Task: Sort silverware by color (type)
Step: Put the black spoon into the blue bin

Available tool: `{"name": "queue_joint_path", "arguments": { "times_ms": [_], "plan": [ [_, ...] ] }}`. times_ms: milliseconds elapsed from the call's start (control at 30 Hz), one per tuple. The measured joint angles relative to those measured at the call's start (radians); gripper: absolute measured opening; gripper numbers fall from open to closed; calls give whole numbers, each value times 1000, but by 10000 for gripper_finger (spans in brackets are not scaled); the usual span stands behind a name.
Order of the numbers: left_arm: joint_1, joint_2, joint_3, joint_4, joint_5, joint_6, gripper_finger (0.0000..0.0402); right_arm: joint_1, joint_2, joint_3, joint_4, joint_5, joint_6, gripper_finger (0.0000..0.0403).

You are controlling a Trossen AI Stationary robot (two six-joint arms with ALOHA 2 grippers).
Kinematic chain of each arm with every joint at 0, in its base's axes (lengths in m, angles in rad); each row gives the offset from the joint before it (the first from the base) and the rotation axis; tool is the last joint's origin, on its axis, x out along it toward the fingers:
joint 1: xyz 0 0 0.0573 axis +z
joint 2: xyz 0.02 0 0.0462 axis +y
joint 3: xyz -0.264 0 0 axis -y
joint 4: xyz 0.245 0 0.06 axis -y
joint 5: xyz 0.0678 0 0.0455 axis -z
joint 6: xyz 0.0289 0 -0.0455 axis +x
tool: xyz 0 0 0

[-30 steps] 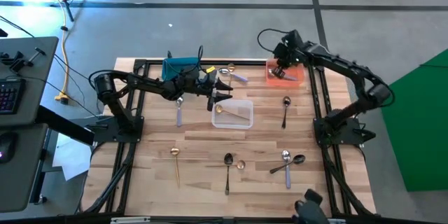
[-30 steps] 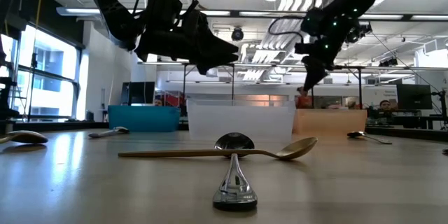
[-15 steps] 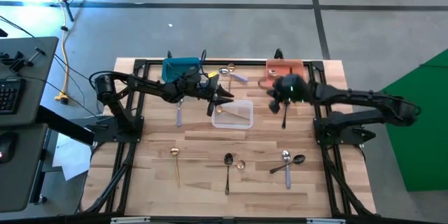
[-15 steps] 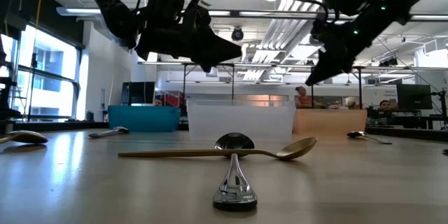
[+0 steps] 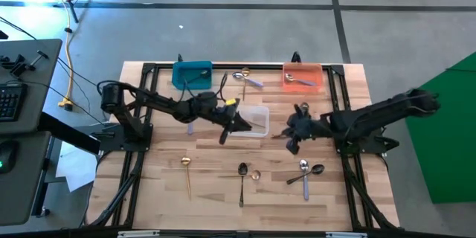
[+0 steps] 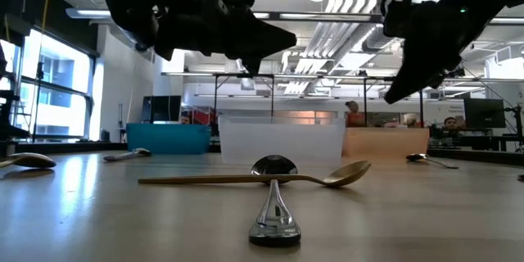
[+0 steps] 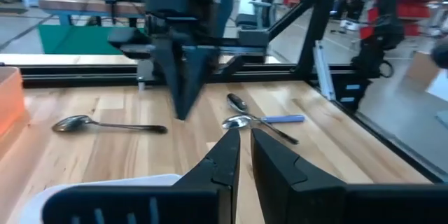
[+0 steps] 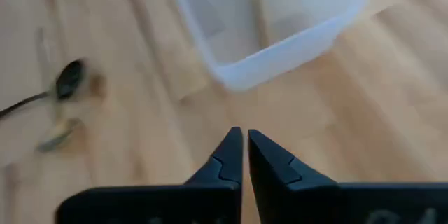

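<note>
Spoons are scattered all over my desk (image 5: 167, 193) right now. Nearest the front there's a dark spoon (image 5: 242, 181) with a glossy bowl, lying straight, and a small gold spoon (image 5: 255, 175) just beside its bowl. In the low view those two cross, the gold one lying sideways in front of the shiny dark bowl. Off to the left a gold spoon with a long thin handle (image 5: 187, 172) sits alone. On the right a silver spoon with a lilac handle (image 5: 304, 175) lies touching another dark spoon (image 5: 310, 171). At the back edge, a gold one and a lilac-handled one (image 5: 248, 79) sit between the blue bin (image 5: 192, 74) and the orange bin (image 5: 303, 76). The orange bin has a spoon inside; the blue one seems to have one too, hard to tell.

My left end effector (image 5: 225, 129) hangs over the near corner of the clear bin (image 5: 259, 121) in the middle, fingers nearly together with only a thin gap, nothing between them. My right end effector (image 5: 291, 141) is up off the desk just right of that bin, clenched tight and empty.
</note>
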Motion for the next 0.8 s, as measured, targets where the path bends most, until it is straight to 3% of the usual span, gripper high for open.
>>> {"name": "queue_joint_path", "arguments": {
  "times_ms": [100,233,400,600,800],
  "plan": [
    [-43,0,0,1,-62,9,26,75,41,0,-4,-14,69,46],
    [-89,0,0,10,-67,-8,26,139,92,14,-26,-60,140,102],
    [-143,0,0,22,-51,-53,26,212,175,134,-171,-111,155,156],
    [-208,0,0,23,-102,-69,26,296,317,260,-341,-225,114,180],
    [-271,0,0,21,-181,-71,26,347,431,280,-346,-343,95,184]
  ]
}}
